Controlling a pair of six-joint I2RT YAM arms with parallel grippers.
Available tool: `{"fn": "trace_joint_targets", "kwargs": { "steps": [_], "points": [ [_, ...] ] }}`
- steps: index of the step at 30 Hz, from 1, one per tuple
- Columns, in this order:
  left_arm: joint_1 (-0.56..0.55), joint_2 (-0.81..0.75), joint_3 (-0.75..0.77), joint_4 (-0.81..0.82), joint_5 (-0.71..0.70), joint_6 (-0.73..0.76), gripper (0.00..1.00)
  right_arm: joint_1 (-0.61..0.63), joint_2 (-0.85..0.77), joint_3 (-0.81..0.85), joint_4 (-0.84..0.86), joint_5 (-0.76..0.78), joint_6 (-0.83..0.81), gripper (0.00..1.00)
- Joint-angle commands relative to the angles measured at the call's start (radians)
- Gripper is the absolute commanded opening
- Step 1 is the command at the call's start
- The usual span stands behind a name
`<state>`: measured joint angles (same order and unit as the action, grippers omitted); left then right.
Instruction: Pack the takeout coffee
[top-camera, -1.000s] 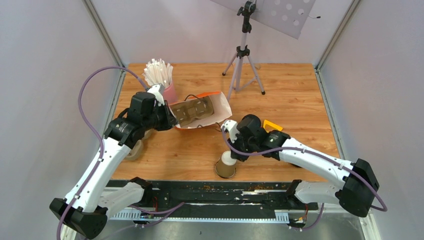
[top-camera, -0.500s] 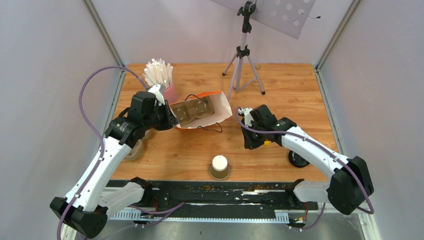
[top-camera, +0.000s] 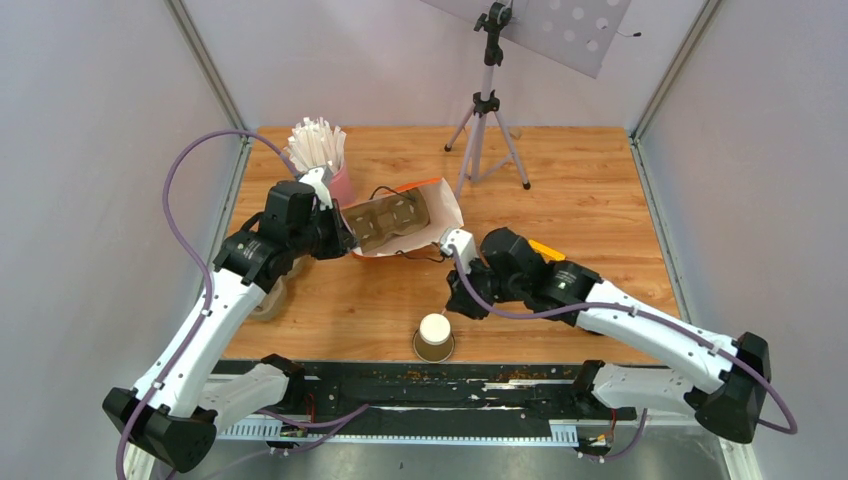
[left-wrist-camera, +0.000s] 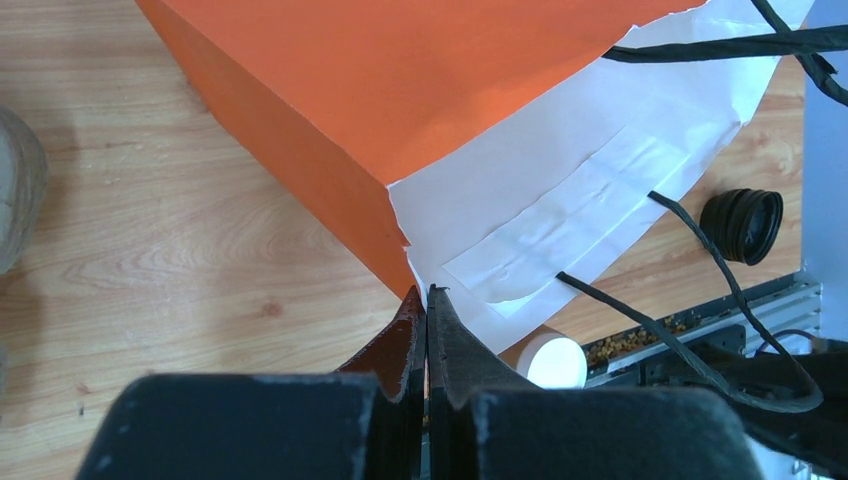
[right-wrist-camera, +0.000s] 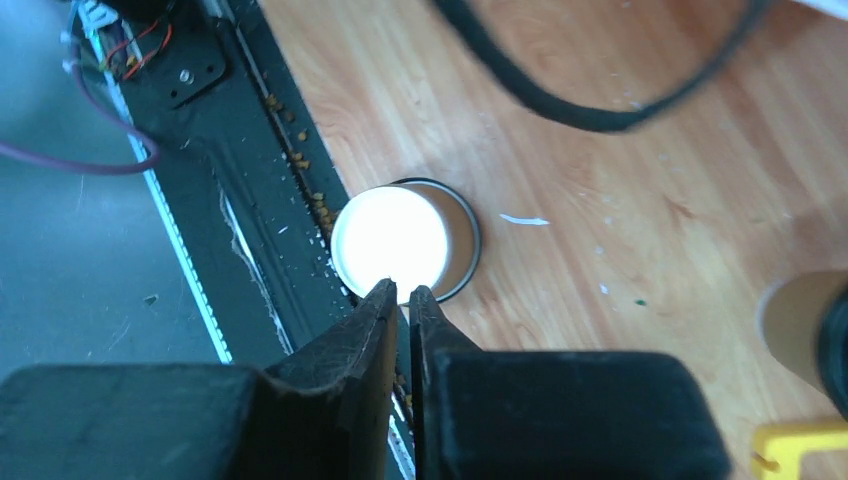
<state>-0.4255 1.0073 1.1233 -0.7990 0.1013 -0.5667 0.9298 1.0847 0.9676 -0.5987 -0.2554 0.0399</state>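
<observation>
Top external view showed the coffee cup (top-camera: 434, 338) standing by the middle of the bench's (top-camera: 600, 200) near edge, white on top. The right gripper (right-wrist-camera: 402, 291) hung over it, slightly open and closing. The left gripper (left-wrist-camera: 426, 296) was clenched on the orange paper bag's (left-wrist-camera: 400, 80) corner. The cup looked light, thin and easy to squash, so a soft hold round its brown sides seemed best

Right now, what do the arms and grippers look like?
Both arms: white links, black joints and bases. A purple cable loops along the left arm, another along the right arm. The left gripper and right gripper have black, tapered fingers on blocky black bodies.
</observation>
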Motion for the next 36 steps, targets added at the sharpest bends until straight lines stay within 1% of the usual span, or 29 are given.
{"fn": "trace_joint_targets", "kwargs": {
  "steps": [1, 6, 10, 16, 19, 28, 33, 36],
  "points": [
    [-0.001, 0.000, 0.037, 0.039, -0.012, 0.028, 0.00, 0.071, 0.070, -0.023, 0.099, -0.016, -0.002, 0.10],
    [-0.001, 0.002, 0.035, 0.039, -0.003, 0.027, 0.00, 0.076, 0.143, -0.072, 0.145, -0.044, 0.017, 0.08],
    [-0.001, 0.002, 0.037, 0.038, 0.000, 0.024, 0.00, 0.077, 0.153, -0.114, 0.173, -0.004, 0.026, 0.06],
    [-0.001, 0.001, 0.037, 0.039, 0.000, 0.018, 0.00, 0.076, 0.161, -0.150, 0.155, 0.024, 0.027, 0.05],
    [-0.001, 0.001, 0.038, 0.040, 0.001, 0.012, 0.00, 0.072, 0.147, -0.157, 0.126, 0.073, 0.019, 0.04],
    [-0.001, 0.008, 0.049, 0.043, 0.001, -0.001, 0.00, -0.071, 0.076, -0.193, 0.073, 0.123, 0.035, 0.04],
    [-0.001, 0.010, 0.046, 0.051, 0.002, -0.014, 0.00, -0.106, 0.086, -0.191, 0.005, 0.195, 0.072, 0.04],
    [-0.001, 0.014, 0.053, 0.053, 0.000, -0.018, 0.00, -0.138, 0.099, -0.168, -0.039, 0.250, 0.108, 0.07]
  ]
}}
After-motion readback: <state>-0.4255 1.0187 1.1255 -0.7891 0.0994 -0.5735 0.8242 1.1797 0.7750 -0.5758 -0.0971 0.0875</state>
